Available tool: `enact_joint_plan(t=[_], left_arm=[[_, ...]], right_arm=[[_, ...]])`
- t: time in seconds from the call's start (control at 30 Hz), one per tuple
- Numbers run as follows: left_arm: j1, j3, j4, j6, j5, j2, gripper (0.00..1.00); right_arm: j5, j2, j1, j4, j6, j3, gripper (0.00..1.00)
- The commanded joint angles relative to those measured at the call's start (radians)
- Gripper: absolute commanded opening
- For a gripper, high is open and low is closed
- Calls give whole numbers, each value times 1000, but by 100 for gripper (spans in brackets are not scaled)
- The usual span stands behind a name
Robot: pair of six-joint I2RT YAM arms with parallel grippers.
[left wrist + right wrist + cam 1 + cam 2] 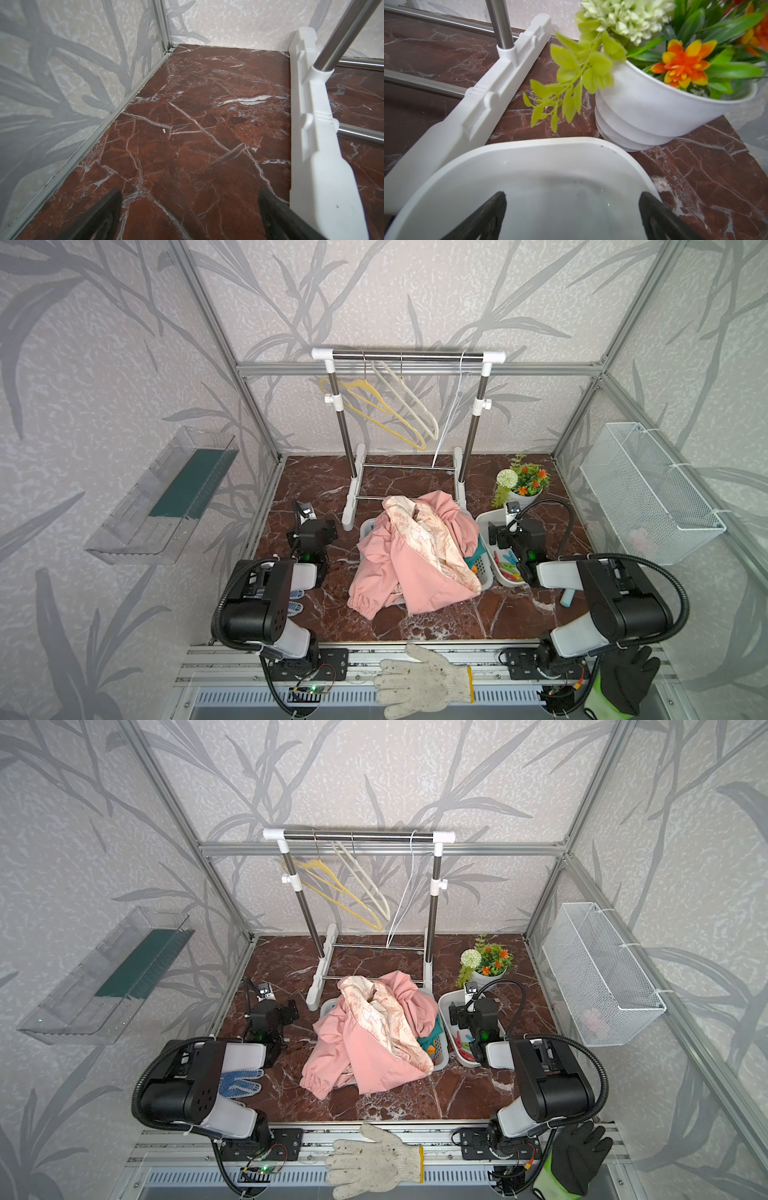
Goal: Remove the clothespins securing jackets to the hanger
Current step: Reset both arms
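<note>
White glove (pixel 424 682) flat along the bottom edge in both top views. Just above it, mid-frame: jackets (pixel 411 556) heaped in a basket (pixel 484 577), pink one on top, a sleeve spilling onto the surface (pixel 436 622). Right of the heap: clothespins (pixel 509 566) loose in a white tub (pixel 484 522). Upper centre: three hangers (pixel 374 406) bare on the rack (pixel 407 355), no pin visible on any.

Probably finished, or nearly. To close it out well: scan each hanger arm and the heap's folds for a stray pin, approach any pin from its tail end, squeeze fully before pulling, and avoid dragging cloth.

Both arms folded low, elbows toward the bottom edge, forearms aimed at the rack. Left gripper (pixel 189 214) spread wide and empty, low over bare surface beside the rack's foot (pixel 307 116). Right gripper (pixel 572 214) likewise spread wide and empty, poised over the tub's bare end, the plant (pixel 654 99) just beyond.
</note>
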Motion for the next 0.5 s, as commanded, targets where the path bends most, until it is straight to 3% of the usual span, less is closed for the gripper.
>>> enact_joint_plan(t=[0.0,0.23,0.47], left_arm=[[4,18,21,-8,-14,-2,99],[4,18,21,-8,-12,-2,99],[5,18,21,-8,-13,-2,99]], right_arm=[[-12,-12,-4,1,12,25,99],[-15,-11,-5,0,12,25,99],[-160,-15,-38,0,-4,23,99]])
